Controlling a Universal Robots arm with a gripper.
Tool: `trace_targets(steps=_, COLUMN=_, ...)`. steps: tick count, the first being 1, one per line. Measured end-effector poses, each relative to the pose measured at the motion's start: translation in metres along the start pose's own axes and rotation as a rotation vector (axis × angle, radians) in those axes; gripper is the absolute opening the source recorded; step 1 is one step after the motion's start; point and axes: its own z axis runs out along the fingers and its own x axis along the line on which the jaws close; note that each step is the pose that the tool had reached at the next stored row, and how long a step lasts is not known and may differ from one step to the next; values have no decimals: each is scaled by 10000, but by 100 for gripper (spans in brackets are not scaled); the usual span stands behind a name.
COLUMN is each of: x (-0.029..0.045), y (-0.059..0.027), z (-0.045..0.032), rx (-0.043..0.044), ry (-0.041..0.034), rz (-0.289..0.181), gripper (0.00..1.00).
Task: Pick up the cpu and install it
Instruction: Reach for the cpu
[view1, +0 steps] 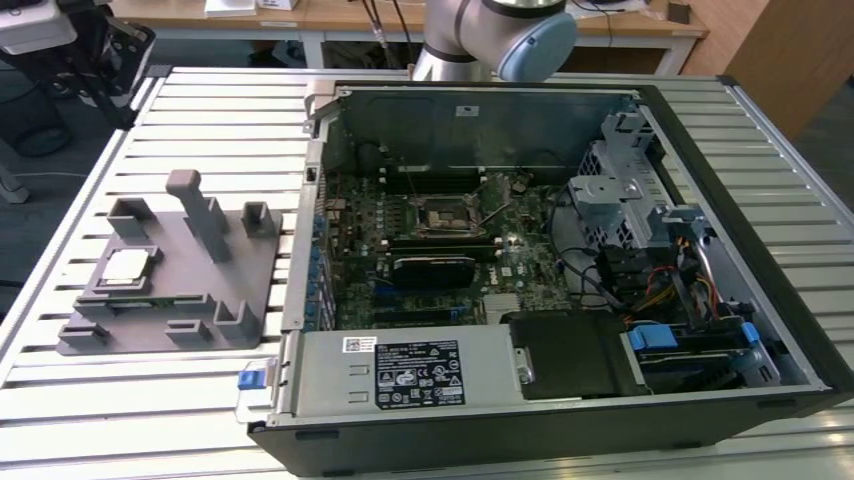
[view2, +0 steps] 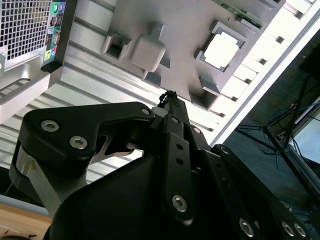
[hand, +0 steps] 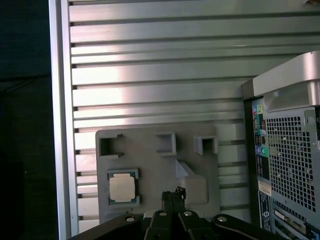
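Jaws pressed together, tips meeting, holding nothing, hanging high above grey fixture (hand: 145, 160). Cpu (hand: 122, 188) lies flat in fixture's corner recess, beside my line, not under it. Fixture sits on slatted tabletop (view1: 200, 110), at exterior view's left of open computer case (view1: 534, 125). Cpu not yet lifted.

Risks, my judgement:
- Descending without opening: tips jab silvery lid.
- Off-centre approach: one side catches recess wall and tilts chip.
- Tall upright post (view1: 200, 215) close by could snag me.
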Motion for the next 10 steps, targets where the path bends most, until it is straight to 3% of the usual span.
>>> trace_targets(steps=5, x=81, y=-41, z=9, rx=0, ry=1, rz=-1, gripper=11)
trace_targets(steps=10, x=166, y=-181, z=22, rx=0, ry=1, rz=1, gripper=11)
